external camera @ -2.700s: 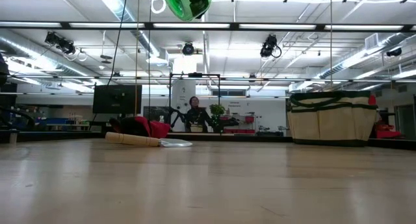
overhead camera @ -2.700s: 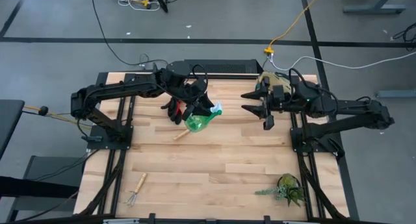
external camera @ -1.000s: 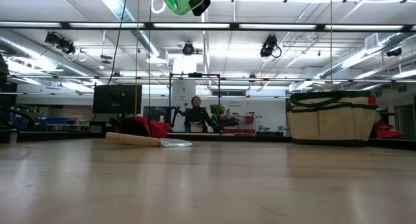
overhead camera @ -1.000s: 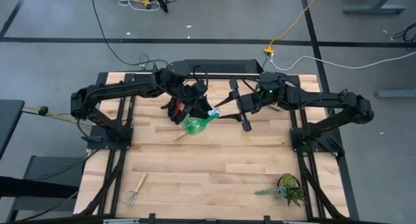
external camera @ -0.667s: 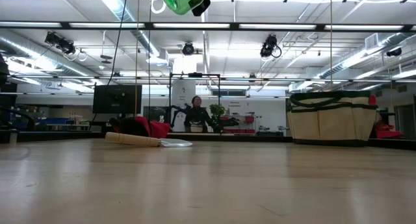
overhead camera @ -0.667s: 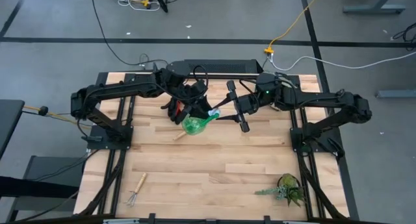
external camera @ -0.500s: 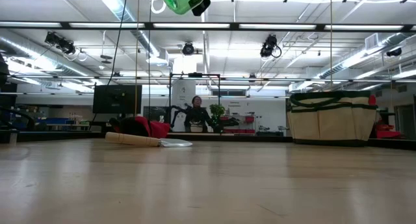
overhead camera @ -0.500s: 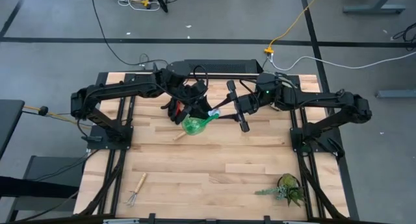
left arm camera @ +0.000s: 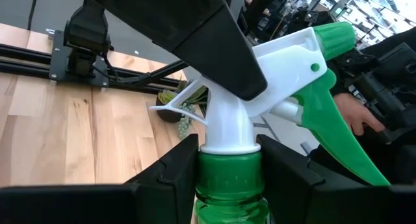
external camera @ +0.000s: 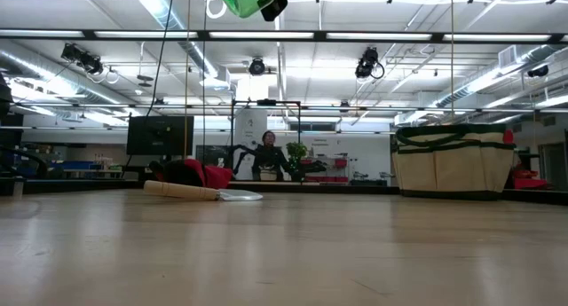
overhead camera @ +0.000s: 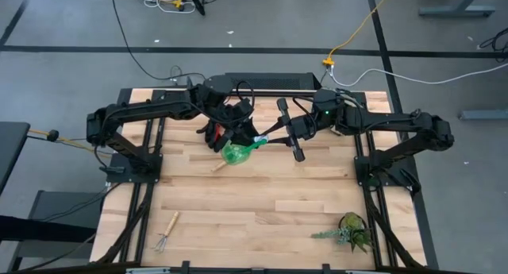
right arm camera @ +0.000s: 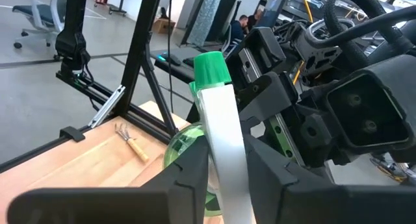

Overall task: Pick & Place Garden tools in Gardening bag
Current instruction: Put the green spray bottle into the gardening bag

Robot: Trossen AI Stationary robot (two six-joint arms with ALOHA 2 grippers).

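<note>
Green spray bottle hung in the air above the bench, near its far middle, gripped from both sides. Left gripper was clenched around the bottle's green neck just under the white sprayer head. Right gripper came in from the opposite side, its fingers set on either side of the sprayer's white nozzle end with the green tip; they looked to be touching it, but how firm the grip was could not be told. In the low view the bottle showed at the top edge, well above the bench.

Trowel with wooden handle lay flat on the bench beneath the bottle, red-and-black gloves just behind it. Little rake lay alone near the bench's front left corner. Gardening bag, beige with dark green trim, stood upright at the far right of the bench. Leafy plant sat near the front right corner. A person was visible far back in the room.
</note>
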